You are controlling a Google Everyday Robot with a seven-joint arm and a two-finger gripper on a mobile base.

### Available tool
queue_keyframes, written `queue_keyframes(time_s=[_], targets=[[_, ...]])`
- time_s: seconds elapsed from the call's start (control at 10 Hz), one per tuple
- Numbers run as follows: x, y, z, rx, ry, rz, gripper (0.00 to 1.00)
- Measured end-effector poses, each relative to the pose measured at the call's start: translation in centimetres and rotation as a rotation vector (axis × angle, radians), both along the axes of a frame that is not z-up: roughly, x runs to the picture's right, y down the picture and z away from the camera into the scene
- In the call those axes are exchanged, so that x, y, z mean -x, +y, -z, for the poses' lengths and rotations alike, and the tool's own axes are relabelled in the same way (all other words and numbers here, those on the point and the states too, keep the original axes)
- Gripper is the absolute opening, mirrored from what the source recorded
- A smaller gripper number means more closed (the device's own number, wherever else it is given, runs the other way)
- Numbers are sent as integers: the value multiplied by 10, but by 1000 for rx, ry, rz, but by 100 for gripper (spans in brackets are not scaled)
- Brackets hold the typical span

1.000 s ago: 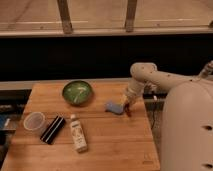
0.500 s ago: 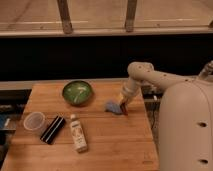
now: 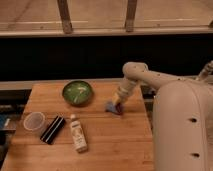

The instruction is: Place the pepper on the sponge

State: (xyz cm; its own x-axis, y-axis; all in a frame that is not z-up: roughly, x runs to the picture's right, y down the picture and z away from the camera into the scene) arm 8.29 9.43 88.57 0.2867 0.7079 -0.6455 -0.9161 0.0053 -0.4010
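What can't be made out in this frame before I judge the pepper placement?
- The pepper: camera view, hard to make out; the gripper hangs low over the sponge and a dark red piece, likely the pepper, shows at its tip.
- The sponge: only its left part shows, the rest is behind the gripper.
- Whether the gripper touches the sponge: too small to tell.
- The white bottle: label too small to read.
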Motion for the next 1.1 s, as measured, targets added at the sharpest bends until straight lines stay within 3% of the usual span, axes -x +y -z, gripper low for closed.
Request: queue_keyframes(time_s=[0.7, 0.9, 1.1], targets=[[12, 4, -4, 14, -17, 33, 71], [10, 4, -3, 12, -17, 28, 80], [9, 4, -3, 10, -17, 24, 80]])
